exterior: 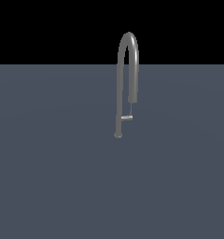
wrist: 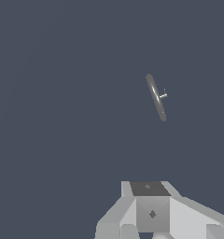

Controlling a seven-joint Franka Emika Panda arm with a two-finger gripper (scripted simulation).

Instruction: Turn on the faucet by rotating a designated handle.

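Looking from outside, the faucet [exterior: 125,84] stands upright alone on the grey surface [exterior: 48,177], handle [exterior: 127,117] jutting toward the exterior view's right; no arm there. Only the wrist view catches the tool [wrist: 151,219], well apart from the faucet [wrist: 156,97]; can't tell if its fingers are apart or together.

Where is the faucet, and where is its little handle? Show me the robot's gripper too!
faucet [exterior: 119,84]: exterior view, on the upright stem.
handle [exterior: 127,117]: exterior view, on the short side bar.
gripper [wrist: 151,212]: wrist view, on its grey body; fingertips out of frame.
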